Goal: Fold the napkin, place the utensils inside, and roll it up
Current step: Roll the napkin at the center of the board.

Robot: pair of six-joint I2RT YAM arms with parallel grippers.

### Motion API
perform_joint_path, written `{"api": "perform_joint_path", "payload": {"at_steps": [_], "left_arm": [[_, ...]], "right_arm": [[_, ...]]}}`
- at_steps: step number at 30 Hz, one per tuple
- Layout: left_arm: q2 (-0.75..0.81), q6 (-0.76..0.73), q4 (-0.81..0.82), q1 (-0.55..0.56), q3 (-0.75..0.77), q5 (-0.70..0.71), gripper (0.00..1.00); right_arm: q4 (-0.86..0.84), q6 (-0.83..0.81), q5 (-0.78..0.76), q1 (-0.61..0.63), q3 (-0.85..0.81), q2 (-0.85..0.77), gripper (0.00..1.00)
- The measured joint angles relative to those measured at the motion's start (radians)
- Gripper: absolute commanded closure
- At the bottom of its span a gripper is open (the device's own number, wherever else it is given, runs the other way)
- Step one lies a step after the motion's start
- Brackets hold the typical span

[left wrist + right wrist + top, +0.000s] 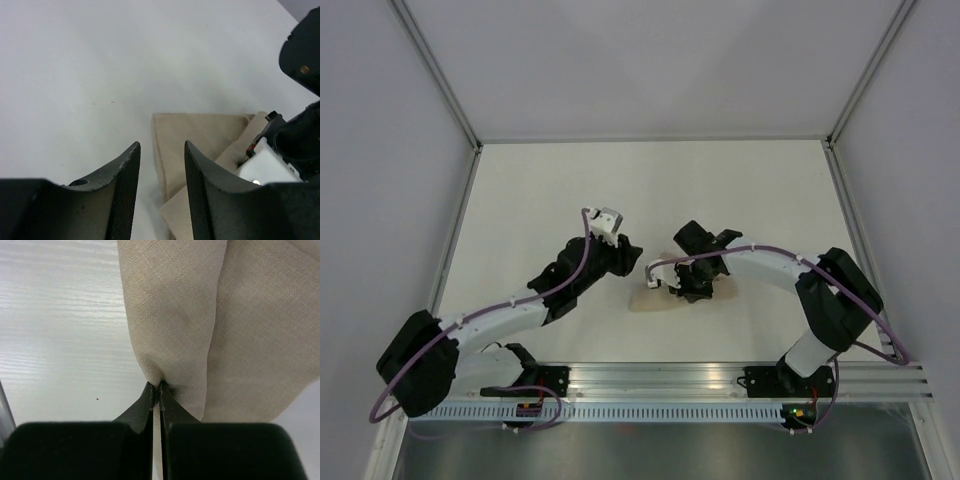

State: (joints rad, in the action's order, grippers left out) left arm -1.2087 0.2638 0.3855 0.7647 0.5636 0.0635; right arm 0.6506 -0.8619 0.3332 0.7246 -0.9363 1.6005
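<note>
My right gripper [159,387] is pinching a fold of the napkin [190,315]. Its jaws are pressing together on the cloth at the bottom centre of my right wrist view, and the tan fabric is spreading from them in two folds toward the top of the frame. My left gripper [161,146] is hanging with its jaws apart and holding nothing, low in the left wrist view, the napkin's folded edge lying just beyond them, right of centre. From above, the napkin is lying bunched on the table [720,190] just below mid-frame, partly hidden under my right gripper, with my left gripper just to its upper left.
</note>
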Motion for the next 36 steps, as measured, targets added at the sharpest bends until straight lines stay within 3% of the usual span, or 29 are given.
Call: {"api": "perform_joint_path", "payload": {"at_steps": [3, 9, 14, 22, 23, 28, 36], "left_arm": [[0.150, 0.021, 0.014, -0.002, -0.118, 0.100, 0.54], [0.335, 0.022, 0.030, 0.013, -0.204, 0.174, 0.54], [0.370, -0.049, 0.035, 0.114, -0.201, 0.180, 0.53], [0.061, -0.230, -0.056, 0.349, -0.024, 0.172, 0.48], [0.019, -0.250, -0.071, 0.365, -0.001, 0.164, 0.43], [-0.186, -0.346, -0.119, 0.415, 0.109, 0.126, 0.40], [-0.383, -0.423, -0.122, 0.450, 0.145, 0.114, 0.38]], "right_arm": [[0.113, -0.026, 0.078, -0.052, -0.103, 0.097, 0.99], [0.380, -0.105, 0.230, -0.141, -0.338, 0.329, 1.00], [0.616, -0.178, 0.340, -0.201, -0.540, 0.536, 1.00], [0.839, -0.207, 0.419, -0.244, -0.723, 0.736, 1.00], [0.850, -0.206, 0.423, -0.246, -0.731, 0.746, 1.00], [0.871, -0.205, 0.433, -0.251, -0.742, 0.764, 0.99], [0.869, -0.189, 0.431, -0.251, -0.742, 0.764, 0.99]]}}
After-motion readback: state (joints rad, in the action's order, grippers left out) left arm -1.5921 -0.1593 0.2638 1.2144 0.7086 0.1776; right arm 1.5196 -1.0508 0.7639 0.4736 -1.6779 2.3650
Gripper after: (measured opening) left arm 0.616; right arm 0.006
